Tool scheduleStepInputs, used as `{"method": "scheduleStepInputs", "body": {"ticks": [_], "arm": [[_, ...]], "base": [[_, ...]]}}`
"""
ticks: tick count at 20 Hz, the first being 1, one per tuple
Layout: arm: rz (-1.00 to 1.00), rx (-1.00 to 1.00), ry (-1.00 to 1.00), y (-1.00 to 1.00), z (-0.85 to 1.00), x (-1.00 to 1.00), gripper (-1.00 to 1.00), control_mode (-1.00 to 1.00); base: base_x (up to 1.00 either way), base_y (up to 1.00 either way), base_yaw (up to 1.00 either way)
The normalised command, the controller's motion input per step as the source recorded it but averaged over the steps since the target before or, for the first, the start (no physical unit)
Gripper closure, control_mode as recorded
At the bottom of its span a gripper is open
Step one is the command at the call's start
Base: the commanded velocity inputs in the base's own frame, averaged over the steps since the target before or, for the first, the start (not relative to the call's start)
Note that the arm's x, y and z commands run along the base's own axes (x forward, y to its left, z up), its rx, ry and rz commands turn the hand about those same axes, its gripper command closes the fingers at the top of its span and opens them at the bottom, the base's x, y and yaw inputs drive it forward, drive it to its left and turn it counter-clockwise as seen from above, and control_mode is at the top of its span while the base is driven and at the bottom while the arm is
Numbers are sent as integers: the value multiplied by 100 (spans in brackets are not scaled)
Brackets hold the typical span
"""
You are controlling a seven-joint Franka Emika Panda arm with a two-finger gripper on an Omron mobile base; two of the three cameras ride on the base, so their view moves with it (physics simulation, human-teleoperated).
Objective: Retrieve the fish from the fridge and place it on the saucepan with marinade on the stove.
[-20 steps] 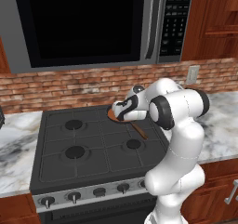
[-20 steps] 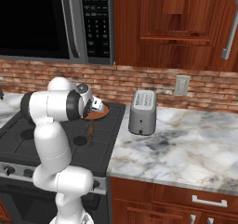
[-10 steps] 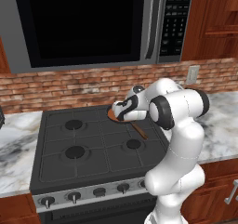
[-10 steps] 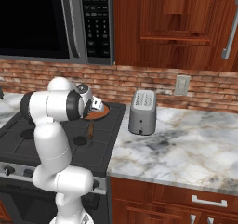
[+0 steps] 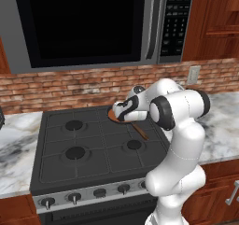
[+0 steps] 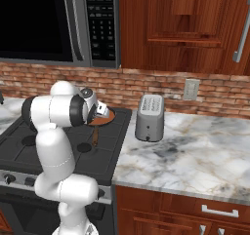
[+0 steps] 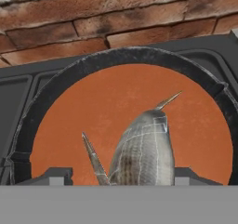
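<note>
Left base view: the white arm bends over the stove [image 5: 93, 149], its end effector [image 5: 122, 111] above the saucepan [image 5: 113, 115] at frame centre, posed as half a second ago.

Right base view: the saucepan [image 6: 105, 118] sits at centre left, handle pointing down-frame, a toaster [image 6: 149, 118] on the tabletop [image 6: 195, 151] beside it.

Hand view: the fish [image 7: 142, 155] lies at lower centre on the marinade [image 7: 116, 111]. The finger pads [image 7: 51, 175] stand spread wide of it; they have likely just let go, so delivery looks nearly complete.
</note>
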Motion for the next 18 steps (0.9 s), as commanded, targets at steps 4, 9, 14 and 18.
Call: {"method": "scheduleStepInputs", "body": {"ticks": [4,9,14,18], "arm": [[0,0,0,0,0,0,-100,-100],[0,0,0,0,0,0,-100,-100],[0,0,0,5,1,0,-100,-100],[0,0,0,7,9,0,-100,-100]], "base": [[0,0,0],[0,0,0],[0,0,0],[0,0,0]]}}
